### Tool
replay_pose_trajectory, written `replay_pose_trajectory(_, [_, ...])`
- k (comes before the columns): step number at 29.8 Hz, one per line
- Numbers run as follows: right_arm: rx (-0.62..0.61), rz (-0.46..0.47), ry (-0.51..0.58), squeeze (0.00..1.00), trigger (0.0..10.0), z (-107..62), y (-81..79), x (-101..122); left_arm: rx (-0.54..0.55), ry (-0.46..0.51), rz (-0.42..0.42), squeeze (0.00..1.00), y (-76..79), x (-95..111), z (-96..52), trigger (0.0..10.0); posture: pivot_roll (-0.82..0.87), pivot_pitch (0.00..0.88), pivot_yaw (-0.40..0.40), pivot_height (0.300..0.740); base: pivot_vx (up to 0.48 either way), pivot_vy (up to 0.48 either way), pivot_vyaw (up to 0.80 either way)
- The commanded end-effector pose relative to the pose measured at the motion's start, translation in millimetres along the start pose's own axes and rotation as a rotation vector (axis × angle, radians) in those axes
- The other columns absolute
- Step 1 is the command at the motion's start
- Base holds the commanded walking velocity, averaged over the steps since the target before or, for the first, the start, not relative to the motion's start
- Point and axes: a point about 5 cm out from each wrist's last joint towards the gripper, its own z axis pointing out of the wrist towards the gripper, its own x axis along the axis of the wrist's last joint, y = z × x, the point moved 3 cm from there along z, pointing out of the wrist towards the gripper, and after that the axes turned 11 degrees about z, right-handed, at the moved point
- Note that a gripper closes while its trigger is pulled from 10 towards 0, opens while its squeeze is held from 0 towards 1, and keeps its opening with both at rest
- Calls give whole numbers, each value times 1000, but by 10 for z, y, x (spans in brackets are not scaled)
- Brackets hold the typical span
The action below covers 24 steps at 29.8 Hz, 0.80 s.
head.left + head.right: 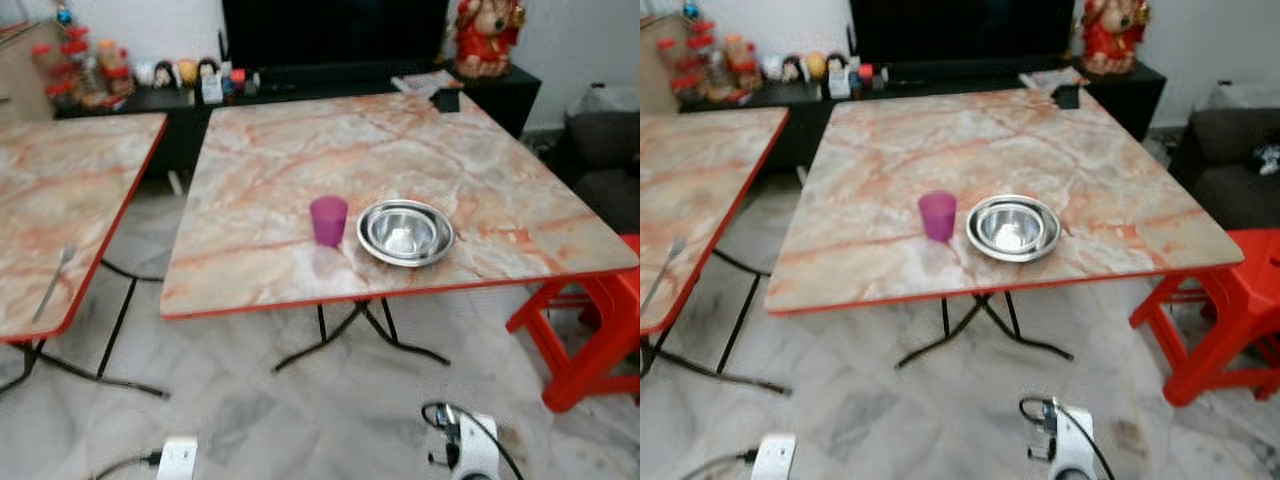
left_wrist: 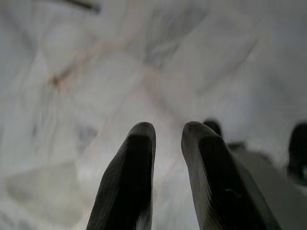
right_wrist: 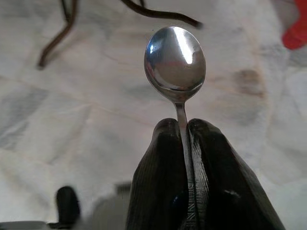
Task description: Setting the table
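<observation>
Spoon in hand, high over the floor.
The right gripper (image 3: 184, 127) pinches the spoon (image 3: 175, 60) by its handle; the left gripper (image 2: 168, 132) is slightly parted, empty. Cup (image 1: 328, 220) and bowl (image 1: 405, 233) sit side by side on the table (image 1: 420, 150).

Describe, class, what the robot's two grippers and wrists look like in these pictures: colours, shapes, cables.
Each gripper has two long black fingers with rounded, tapering tips: see the left gripper and the right gripper. The right fingers look matte and faintly ribbed. From the head views, the right wrist is silvery white with a looping black cable, and the left wrist is a pale block with a dark cable.
</observation>
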Motion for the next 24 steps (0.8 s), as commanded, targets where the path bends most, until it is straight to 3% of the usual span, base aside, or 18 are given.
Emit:
replay_pose_trajectory(1, [-11,2,4,0,10000,3,40,23,-27,-19,-5,0,80,-80,-13,10000,-65,0,18,740,0,0,0])
replay_pose_trajectory(14, [-14,-58,-4,0,10000,6,39,21,-25,-26,21,0,77,-78,-11,10000,-72,0,25,740,0,0,0])
replay_pose_trajectory(18, [-5,-4,2,0,10000,7,19,28,-24,-26,23,0,74,-74,-10,10000,-70,0,24,740,0,0,0])
replay_pose_trajectory(24, [-6,-14,3,0,10000,10,18,36,-24,-29,25,0,74,-78,-10,10000,-70,0,24,740,0,0,0])
